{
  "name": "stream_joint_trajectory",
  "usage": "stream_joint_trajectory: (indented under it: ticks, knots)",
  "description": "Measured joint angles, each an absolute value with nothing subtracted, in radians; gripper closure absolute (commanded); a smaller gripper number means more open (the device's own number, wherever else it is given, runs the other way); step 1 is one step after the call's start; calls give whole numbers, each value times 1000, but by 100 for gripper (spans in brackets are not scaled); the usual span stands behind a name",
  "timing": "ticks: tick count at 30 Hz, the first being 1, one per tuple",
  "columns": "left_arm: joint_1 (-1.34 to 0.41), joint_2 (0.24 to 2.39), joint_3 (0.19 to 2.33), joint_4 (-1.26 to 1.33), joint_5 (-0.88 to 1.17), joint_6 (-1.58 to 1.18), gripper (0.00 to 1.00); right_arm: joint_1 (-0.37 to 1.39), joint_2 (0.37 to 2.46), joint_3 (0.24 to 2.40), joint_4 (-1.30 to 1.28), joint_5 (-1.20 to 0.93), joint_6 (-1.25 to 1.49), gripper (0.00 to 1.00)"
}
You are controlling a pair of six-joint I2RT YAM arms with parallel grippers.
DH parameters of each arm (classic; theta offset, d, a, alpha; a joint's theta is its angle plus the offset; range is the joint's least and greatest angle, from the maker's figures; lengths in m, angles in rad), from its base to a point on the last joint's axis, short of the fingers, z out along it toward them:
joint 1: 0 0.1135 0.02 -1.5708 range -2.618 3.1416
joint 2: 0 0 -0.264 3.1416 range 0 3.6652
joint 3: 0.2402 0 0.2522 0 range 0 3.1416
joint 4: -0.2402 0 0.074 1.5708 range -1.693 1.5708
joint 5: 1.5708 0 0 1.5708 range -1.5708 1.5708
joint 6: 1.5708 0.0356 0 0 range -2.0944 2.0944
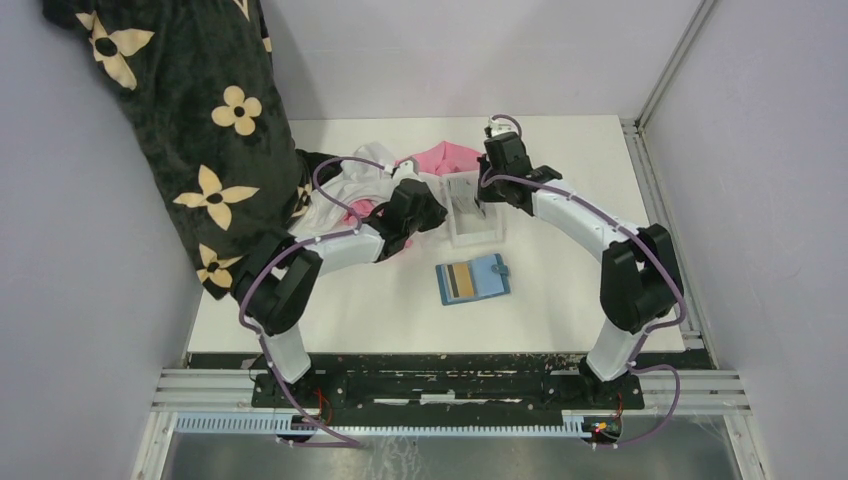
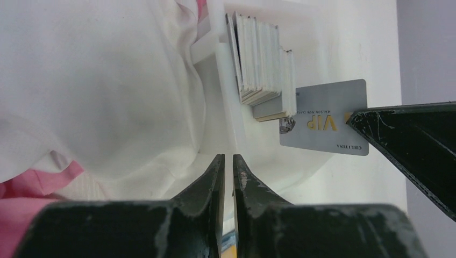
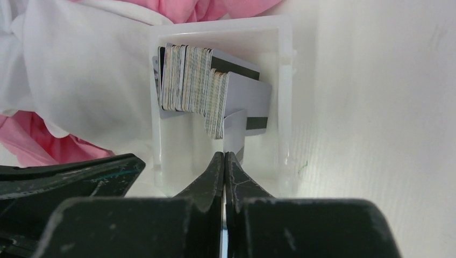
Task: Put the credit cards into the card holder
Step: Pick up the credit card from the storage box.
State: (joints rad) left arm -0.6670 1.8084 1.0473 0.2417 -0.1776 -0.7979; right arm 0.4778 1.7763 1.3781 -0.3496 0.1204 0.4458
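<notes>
The teal-blue card holder (image 1: pixel 491 270) lies open on the table with a gold-tan card (image 1: pixel 460 283) on its left half. A stack of grey credit cards (image 3: pixel 191 80) stands on edge in a clear plastic tray (image 3: pixel 285 107), also in the left wrist view (image 2: pixel 261 64). My right gripper (image 3: pixel 224 155) is shut on a grey "VIP" card (image 2: pixel 322 115) and holds it over the tray; the card shows edge-on in the right wrist view (image 3: pixel 234 137). My left gripper (image 2: pixel 228 157) is shut and empty, just left of the tray (image 1: pixel 472 235).
White and pink cloth (image 1: pixel 350 185) is bunched left of and behind the tray. A black flowered fabric (image 1: pixel 190 120) hangs at the back left. The left finger (image 3: pixel 64 177) sits close beside the right gripper. White walls and a rail (image 1: pixel 660 200) bound the table.
</notes>
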Motion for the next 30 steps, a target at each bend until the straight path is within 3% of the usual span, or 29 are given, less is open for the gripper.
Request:
stream_joint_trajectory:
  ticks: [11, 22, 30]
  knots:
    - [-667, 1540, 925, 270, -94, -694, 75, 498, 1410, 1235, -400, 95, 414, 99]
    - [-663, 1452, 780, 463, 369, -615, 65, 498, 1055, 954, -466, -184, 468, 99]
    - [-663, 1460, 734, 563, 591, -611, 63, 498, 968, 881, -487, -349, 524, 99]
